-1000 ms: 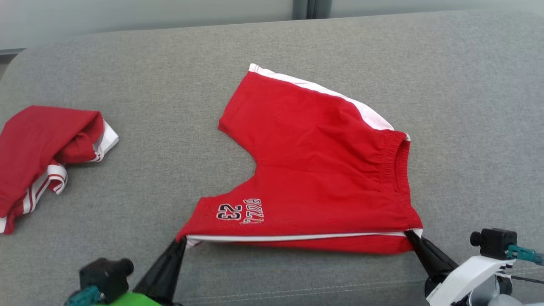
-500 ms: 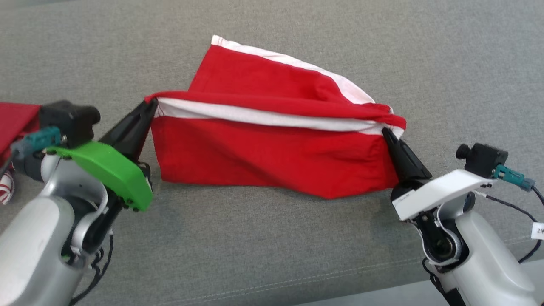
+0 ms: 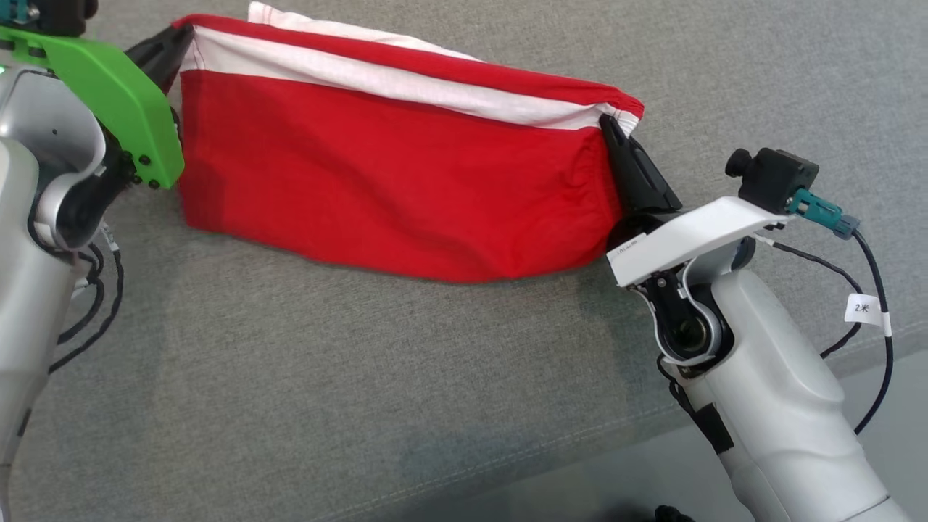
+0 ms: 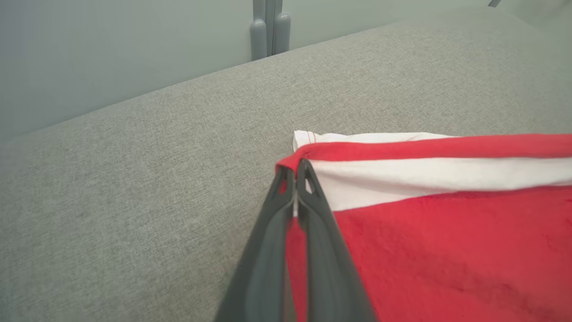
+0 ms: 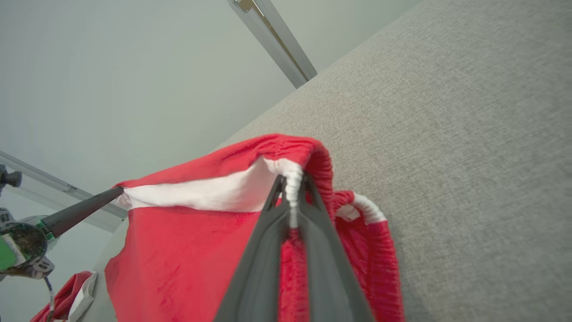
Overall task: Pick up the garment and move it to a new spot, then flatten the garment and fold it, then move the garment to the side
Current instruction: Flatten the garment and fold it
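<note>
The red garment (image 3: 391,174) hangs stretched between both pincers, its long axis running straight from one to the other, white-striped edge uppermost. The left pincer (image 3: 177,36) is clamped on one top corner and the right pincer (image 3: 609,130) on the waistband corner. Its lower edge reaches the grey cushion (image 3: 362,377) beneath them.

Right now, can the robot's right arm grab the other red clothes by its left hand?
Probably not. The right gripper is shut on the red shorts, and that pile lies beyond the left gripper.
</note>
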Motion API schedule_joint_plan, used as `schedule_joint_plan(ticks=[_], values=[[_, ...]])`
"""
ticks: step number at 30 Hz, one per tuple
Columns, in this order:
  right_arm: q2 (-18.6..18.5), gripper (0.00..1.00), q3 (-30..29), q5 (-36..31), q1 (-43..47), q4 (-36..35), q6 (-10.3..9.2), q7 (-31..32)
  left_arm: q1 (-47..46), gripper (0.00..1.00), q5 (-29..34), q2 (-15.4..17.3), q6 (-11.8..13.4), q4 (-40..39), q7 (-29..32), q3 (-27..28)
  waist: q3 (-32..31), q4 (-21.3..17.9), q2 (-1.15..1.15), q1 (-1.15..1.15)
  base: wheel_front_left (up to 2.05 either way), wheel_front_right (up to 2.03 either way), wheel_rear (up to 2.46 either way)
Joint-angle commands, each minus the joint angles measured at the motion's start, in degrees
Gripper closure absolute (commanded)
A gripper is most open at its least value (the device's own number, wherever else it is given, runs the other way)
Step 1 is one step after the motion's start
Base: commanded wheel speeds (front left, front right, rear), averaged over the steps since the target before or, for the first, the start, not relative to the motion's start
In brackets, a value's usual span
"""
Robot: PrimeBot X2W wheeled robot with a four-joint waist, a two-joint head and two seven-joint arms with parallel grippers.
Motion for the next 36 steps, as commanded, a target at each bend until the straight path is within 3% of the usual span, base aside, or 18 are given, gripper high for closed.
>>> schedule_joint_plan(ticks=[1,8,9,10,11,12,13,18,24,30,36], values=[[0.36,1.0,0.58,0.74,-1.28,0.77,0.0,-0.8,-2.02,1.0,-0.71,-0.1,-0.33,1.73,-0.07,-0.31,3.33,-3.36,0.0,-0.01,0.0,0.0,0.0],[0.76,1.0,3.9,3.31,-4.53,4.29,0.0,-2.55,-7.08,1.0,-2.17,-0.99,-0.8,10.26,-2.55,-2.48,4.46,-4.65,0.0,-0.01,0.0,0.0,0.0],[0.79,0.96,4.3,3.82,-4.84,4.52,0.0,-2.69,-7.44,1.0,-2.48,-1.12,-0.81,10.65,-3.28,-3.11,4.52,-4.73,0.0,-0.01,0.0,0.0,0.0],[0.78,0.62,4.7,4.18,-5.14,4.66,0.0,-2.88,-7.84,1.0,-2.9,-1.17,-0.83,11.24,-3.92,-3.53,4.57,-4.79,0.0,-0.01,0.0,0.0,0.0],[0.82,0.29,5.38,4.63,-5.25,4.82,0.0,-2.76,-8.0,0.89,-3.51,-1.17,-0.84,11.99,-4.5,-3.9,4.57,-4.87,0.0,-0.01,0.0,0.0,0.0],[0.83,0.01,5.88,4.92,-5.22,4.95,0.0,-2.77,-8.17,0.35,-4.02,-1.14,-0.84,12.67,-5.28,-4.12,4.54,-4.96,0.0,-0.01,0.0,0.0,0.0],[0.64,0.0,6.19,5.13,-5.3,4.88,0.0,-3.12,-8.32,0.0,-4.47,-1.21,-0.84,13.12,-6.12,-4.42,4.47,-5.01,0.0,-0.01,0.0,0.0,0.0],[-1.96,0.0,7.77,5.44,-2.65,4.15,0.0,-3.66,-7.48,0.0,-5.31,-1.04,-0.79,15.28,-13.15,-3.94,3.23,-4.38,0.0,-0.01,0.0,0.0,0.0],[-5.99,0.0,5.8,3.56,2.74,0.22,0.0,-5.02,-2.91,0.0,-4.21,-1.86,2.58,15.31,-23.65,-1.92,0.39,-2.37,0.0,-0.01,0.0,0.0,0.0],[-7.69,0.0,-0.4,-2.84,8.61,-5.21,0.0,-6.15,6.21,0.0,-3.57,-0.71,7.65,8.02,-32.98,0.32,-2.72,0.24,0.0,-0.01,0.0,0.0,0.0],[-7.39,0.0,-6.19,-12.29,12.31,-10.02,0.0,-6.31,15.56,0.0,-1.21,0.55,14.22,-2.15,-36.36,1.71,-5.24,2.61,0.0,-0.01,0.0,0.0,0.0]])
